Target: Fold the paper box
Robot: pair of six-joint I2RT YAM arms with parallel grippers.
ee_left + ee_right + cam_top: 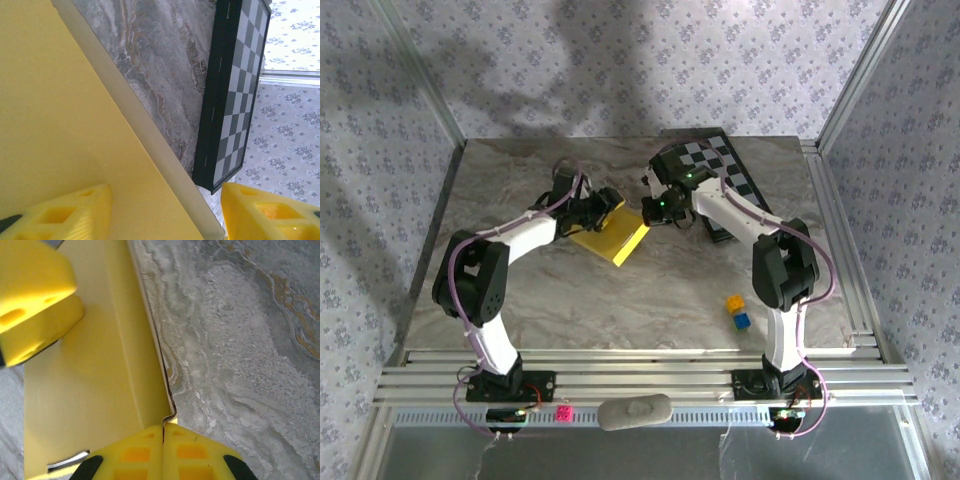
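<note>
Right tool (163, 429) grips the paper box (613, 236) by its corner, left tool (166, 194) stands open astride its edge; it looks light, crease-prone, best pinched at flaps.

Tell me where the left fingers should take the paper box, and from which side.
Probably the pale long edge of the paper box, coming from the left arm's side. The box is held up and tilted, the left gripper straddles that edge with its fingers apart, and the right gripper pinches a corner on the right.
</note>
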